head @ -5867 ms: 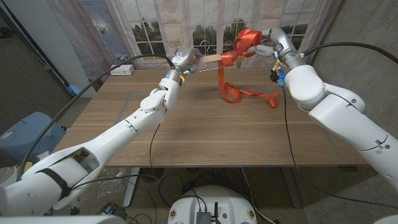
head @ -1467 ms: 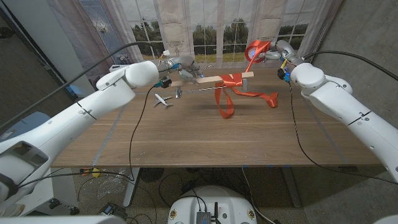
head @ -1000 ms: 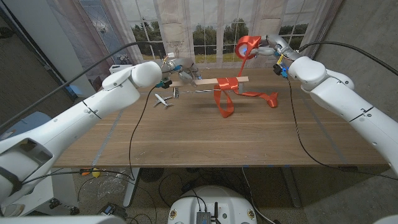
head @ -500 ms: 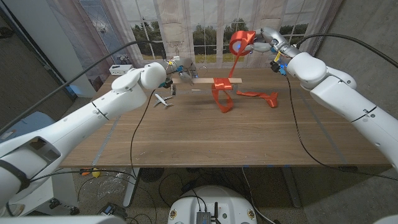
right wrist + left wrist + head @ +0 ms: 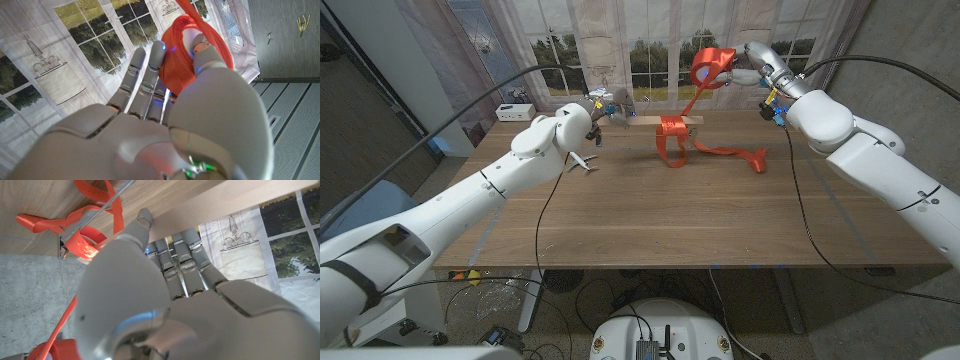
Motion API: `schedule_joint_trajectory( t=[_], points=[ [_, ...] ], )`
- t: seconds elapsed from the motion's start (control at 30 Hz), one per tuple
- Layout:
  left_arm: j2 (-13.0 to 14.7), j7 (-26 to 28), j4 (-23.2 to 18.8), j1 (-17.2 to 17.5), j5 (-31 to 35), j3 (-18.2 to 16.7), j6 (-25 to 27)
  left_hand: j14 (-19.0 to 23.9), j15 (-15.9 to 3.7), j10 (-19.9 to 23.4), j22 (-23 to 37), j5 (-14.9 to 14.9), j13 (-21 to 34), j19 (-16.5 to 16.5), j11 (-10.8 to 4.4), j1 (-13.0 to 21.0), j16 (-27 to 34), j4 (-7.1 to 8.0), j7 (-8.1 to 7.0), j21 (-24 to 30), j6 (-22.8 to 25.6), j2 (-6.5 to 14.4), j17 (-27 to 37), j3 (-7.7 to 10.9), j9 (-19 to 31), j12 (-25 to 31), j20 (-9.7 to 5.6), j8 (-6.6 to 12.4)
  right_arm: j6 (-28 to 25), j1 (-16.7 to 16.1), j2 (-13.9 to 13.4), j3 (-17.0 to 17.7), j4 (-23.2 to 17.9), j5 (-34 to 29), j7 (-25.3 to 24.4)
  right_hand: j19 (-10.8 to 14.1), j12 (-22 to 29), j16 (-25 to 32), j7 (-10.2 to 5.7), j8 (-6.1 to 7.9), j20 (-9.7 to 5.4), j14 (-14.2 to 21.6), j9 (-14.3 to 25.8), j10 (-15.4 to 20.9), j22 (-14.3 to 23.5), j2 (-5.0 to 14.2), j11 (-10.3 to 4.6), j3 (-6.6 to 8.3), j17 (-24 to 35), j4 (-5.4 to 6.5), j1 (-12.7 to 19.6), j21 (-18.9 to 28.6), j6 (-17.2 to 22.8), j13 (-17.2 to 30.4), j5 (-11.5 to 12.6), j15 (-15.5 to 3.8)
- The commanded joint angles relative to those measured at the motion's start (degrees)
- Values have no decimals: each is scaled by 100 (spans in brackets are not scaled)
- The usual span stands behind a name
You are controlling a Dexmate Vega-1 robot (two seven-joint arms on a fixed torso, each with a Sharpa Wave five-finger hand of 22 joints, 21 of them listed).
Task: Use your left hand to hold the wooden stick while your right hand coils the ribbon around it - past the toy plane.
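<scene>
Ribbon (image 5: 671, 135) coiled round stick (image 5: 642, 122); both robot hands gripping.

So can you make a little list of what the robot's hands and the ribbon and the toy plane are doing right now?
left hand: holds one end of the wooden stick above the table's far side
right hand: raised, grips a bunch of the red ribbon
ribbon on stick: wound around the stick's other end, with a loop hanging down to the table
loose ribbon: a strand rises to the right hand, and a tail lies on the table
toy plane: on the table below the left hand, untouched
</scene>
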Motion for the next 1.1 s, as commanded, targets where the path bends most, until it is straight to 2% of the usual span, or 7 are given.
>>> schedule_joint_trajectory(
  t=[0.03, 0.27, 0.47, 0.7, 0.87, 1.1],
  points=[
    [-282, 1197, 149, 342, 546, -137, -119, 848, -1425, 239, 23, 254, 27, -35, -139, 36, 33, 172, -21, 58, 109, 74, 1, 657, 773, -5, -473, 6, -89, -754, -112, 417, -475, -57, -419, 76, 1758, -23, 383, 63, 29, 101, 38, 1447, 6, 199, -75, 303, 27, 241, -48, 50, 1284, 1000, 53, -129],
    [-453, 2213, 277, 649, 630, -325, -396, 909, -1420, 251, 27, 255, 34, -20, -163, 29, 42, 172, -19, 97, 144, 67, 7, 652, 772, -17, -487, -11, -60, -1254, -38, 690, -604, 6, -660, 82, 1758, -50, 384, 70, 34, 123, 37, 1458, 5, 158, -77, 347, 61, 234, -55, 62, 1305, 993, 62, -130],
    [-514, 2687, 340, 805, 556, -458, -683, 932, -1422, 276, 26, 258, 28, -18, -167, 24, 36, 173, -32, 112, 167, 61, 0, 652, 769, -24, -493, -20, -257, -1435, 21, 787, -715, 75, -748, 97, 1768, -59, 393, 73, 44, 149, 36, 1458, 4, 140, -64, 379, 92, 237, -69, 75, 1319, 1010, 71, -118],
    [-474, 2555, 222, 861, 581, -503, -664, 956, -1419, 277, 23, 262, 39, -19, -178, 14, 28, 176, -40, 130, 176, 56, -5, 651, 763, -34, -497, -41, -498, -1465, 20, 825, -760, 180, -730, 127, 1773, -81, 403, 89, 57, 171, 50, 1492, 3, 110, -41, 418, 111, 236, -82, 97, 1347, 1001, 87, -120],
    [-425, 2307, 129, 883, 566, -516, -586, 958, -1421, 271, 21, 265, 37, -23, -191, 8, 14, 174, -35, 139, 176, 48, -10, 652, 765, -51, -498, -55, -928, -1369, 42, 815, -741, 415, -682, 125, 1770, -79, 408, 89, 58, 163, 57, 1490, 3, 109, -45, 425, 121, 238, -84, 102, 1343, 1000, 92, -93],
    [-335, 1868, 23, 884, 498, -516, -479, 933, -1420, 293, 17, 271, 39, -34, -231, 0, -10, 175, -63, 150, 189, 40, -3, 657, 768, -62, -496, -73, -1744, -1102, -71, 670, -715, 746, -603, 101, 1760, -65, 419, 69, 74, 113, 55, 1410, 3, 148, -27, 400, 107, 267, -109, 106, 1303, 1032, 91, -89]
  ],
)
